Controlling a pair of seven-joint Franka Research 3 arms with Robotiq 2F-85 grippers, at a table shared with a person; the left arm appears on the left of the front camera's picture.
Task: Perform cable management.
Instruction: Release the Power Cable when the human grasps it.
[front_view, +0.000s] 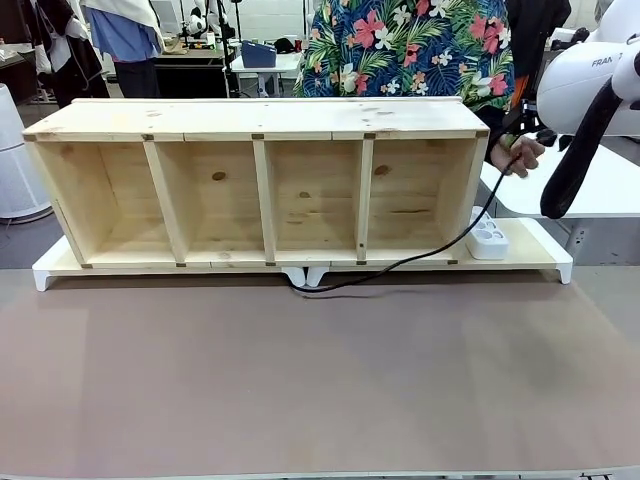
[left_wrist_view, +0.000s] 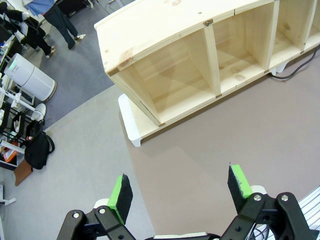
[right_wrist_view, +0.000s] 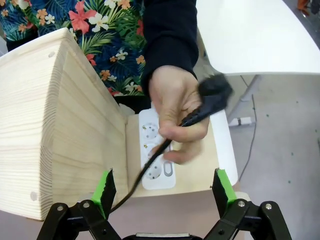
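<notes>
Person's hand holds the plug end of the cable beside the wooden shelf; both grippers stand open and empty.

Front view: a pale pine shelf (front_view: 265, 185) with four square compartments sits on a flat wooden board with white feet (front_view: 545, 262) at the far edge of the matte brown table (front_view: 320, 380). The thin, glossy black cable (front_view: 400, 262) curves from under the shelf's middle, past the white power strip (front_view: 488, 238), up to the person's hand (front_view: 520, 155).
Left wrist view: the left gripper (left_wrist_view: 181, 191) hangs above the table with its green-padded jaws spread wide, nothing between them.
Right wrist view: the right gripper (right_wrist_view: 162, 186) has its jaws wide apart below the hand (right_wrist_view: 180, 117), which pinches the cable (right_wrist_view: 150, 165) just behind its blurred black plug (right_wrist_view: 215, 90), over the rounded power strip (right_wrist_view: 157, 150).
</notes>
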